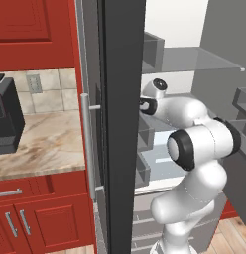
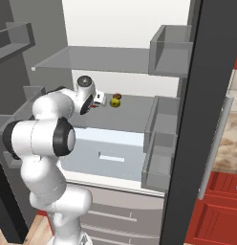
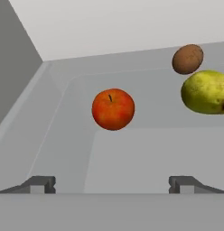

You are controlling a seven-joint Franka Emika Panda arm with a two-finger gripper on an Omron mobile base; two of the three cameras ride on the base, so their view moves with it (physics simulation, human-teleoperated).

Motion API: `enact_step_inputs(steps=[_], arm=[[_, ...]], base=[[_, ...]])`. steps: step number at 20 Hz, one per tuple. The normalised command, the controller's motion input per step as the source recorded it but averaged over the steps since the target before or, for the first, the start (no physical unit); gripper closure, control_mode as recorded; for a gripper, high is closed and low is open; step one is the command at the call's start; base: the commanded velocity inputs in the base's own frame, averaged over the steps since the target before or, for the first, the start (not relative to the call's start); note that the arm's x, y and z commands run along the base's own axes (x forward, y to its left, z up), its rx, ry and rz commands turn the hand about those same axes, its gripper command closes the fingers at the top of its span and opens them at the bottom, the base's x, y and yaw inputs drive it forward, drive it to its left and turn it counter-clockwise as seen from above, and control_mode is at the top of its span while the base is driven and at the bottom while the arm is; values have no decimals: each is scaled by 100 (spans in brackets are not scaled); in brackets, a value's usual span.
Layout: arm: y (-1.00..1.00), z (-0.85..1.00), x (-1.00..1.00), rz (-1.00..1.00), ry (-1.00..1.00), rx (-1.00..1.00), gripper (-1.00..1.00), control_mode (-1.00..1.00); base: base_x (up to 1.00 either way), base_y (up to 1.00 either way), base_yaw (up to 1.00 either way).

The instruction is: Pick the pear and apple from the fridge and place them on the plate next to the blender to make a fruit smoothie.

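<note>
Here the apple [image 3: 113, 109] rests free on a grey fridge shelf [image 2: 132, 115], the pear [image 3: 205, 92] to its right with a brown fruit [image 3: 187, 58] just behind, while the gripper [image 3: 112, 184], fingers spread wide and empty, faces them unobstructed.

This is a home kitchen, rendered rather than filmed. Red cabinets [image 1: 30, 218] with silver handles stand under a marble-patterned worktop [image 1: 43, 144] backed by a tiled wall with a socket [image 1: 33, 83], and a wooden floor shows at the bottom. A tall fridge [image 1: 120, 124] stands open, its grey shelves holding an apple [image 3: 113, 109], a pear [image 3: 205, 92] and a small brown fruit [image 3: 188, 58].
</note>
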Motion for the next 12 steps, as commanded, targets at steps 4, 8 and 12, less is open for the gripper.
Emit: enact_step_inputs(steps=[4,8,12], arm=[[1,-23,46,0,0,0,-100,-100],[4,-26,45,0,0,-1,-100,-100],[11,-24,44,0,0,-2,-100,-100]], base=[[0,0,0],[0,0,0],[0,0,0]])
